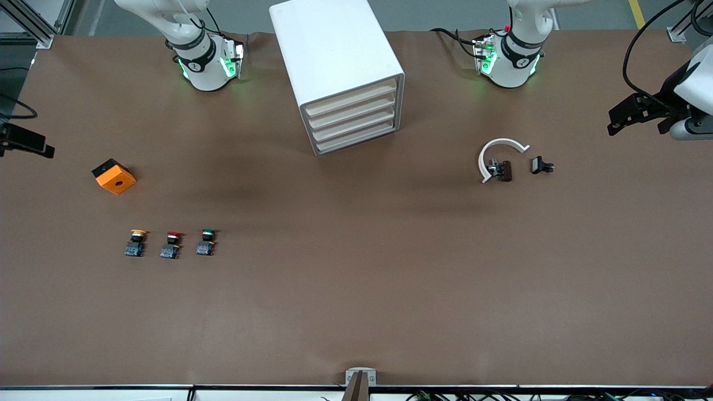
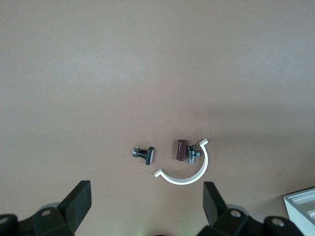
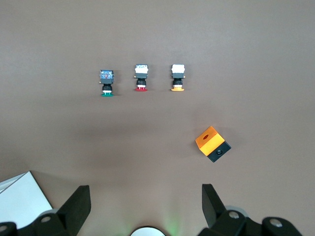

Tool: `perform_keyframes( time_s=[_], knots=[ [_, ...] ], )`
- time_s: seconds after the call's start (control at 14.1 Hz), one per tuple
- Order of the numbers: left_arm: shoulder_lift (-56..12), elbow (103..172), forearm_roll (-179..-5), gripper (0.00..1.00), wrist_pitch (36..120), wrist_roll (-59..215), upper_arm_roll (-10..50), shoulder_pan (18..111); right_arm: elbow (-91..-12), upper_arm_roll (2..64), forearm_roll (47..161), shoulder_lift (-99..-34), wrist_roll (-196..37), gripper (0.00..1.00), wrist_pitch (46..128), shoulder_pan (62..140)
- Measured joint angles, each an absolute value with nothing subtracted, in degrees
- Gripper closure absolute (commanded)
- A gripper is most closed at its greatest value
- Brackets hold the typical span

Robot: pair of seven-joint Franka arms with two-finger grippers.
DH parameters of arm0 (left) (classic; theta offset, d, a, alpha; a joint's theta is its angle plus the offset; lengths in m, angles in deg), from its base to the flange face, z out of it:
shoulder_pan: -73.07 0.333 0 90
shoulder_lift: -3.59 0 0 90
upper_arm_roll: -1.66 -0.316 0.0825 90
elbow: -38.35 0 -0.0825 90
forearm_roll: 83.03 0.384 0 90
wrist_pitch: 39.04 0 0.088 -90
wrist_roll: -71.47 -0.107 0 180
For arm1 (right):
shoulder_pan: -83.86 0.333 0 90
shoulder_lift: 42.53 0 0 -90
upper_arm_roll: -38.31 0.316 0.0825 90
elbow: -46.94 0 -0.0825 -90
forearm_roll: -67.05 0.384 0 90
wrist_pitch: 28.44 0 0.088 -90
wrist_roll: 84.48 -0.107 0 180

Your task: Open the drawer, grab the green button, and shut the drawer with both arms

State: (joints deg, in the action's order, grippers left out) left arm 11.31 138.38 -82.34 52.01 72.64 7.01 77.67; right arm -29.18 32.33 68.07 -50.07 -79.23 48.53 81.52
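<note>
Here, the left arm waited while the right arm moved, both with jaws wide, and all four drawers of the cabinet (image 1: 340, 72) were shut.

The left gripper (image 2: 147, 206) hung over bare brown tabletop (image 1: 356, 289) at the left arm's end, its jaws spread wide above a white curved clip (image 2: 189, 169), a brown block (image 2: 180, 150) and a small black connector (image 2: 145, 154). The right gripper (image 3: 145, 206) hung at the right arm's end, jaws equally wide. The green-capped button (image 1: 206, 241) stood on the tabletop, not in any drawer (image 1: 356, 129), nearer the front camera than the cabinet. Beside it stood the red-capped button (image 1: 172, 245), then the yellow-capped button (image 1: 135, 243), in one row. An orange box (image 1: 114, 176) with a round hole lay farther from the camera, apart from that row.
</note>
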Motion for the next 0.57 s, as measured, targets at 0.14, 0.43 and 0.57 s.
perform_keyframes(
  time_s=[0.14, 0.43, 0.57],
  knots=[
    [11.3, 138.7, -82.3, 0.00, 52.1, 72.6, 7.0, 77.7, -31.4, 32.4, 68.1, -47.8, -79.7, 0.00, 49.4, 81.5],
    [11.3, 139.0, -82.3, 0.00, 52.8, 72.6, 6.9, 78.0, -38.7, 32.8, 68.2, -42.0, -81.4, 0.00, 53.2, 81.5],
    [11.3, 139.0, -82.3, 0.00, 53.1, 72.6, 6.9, 78.0, -41.2, 32.9, 68.2, -39.7, -81.7, 0.00, 54.0, 81.5]
  ],
)
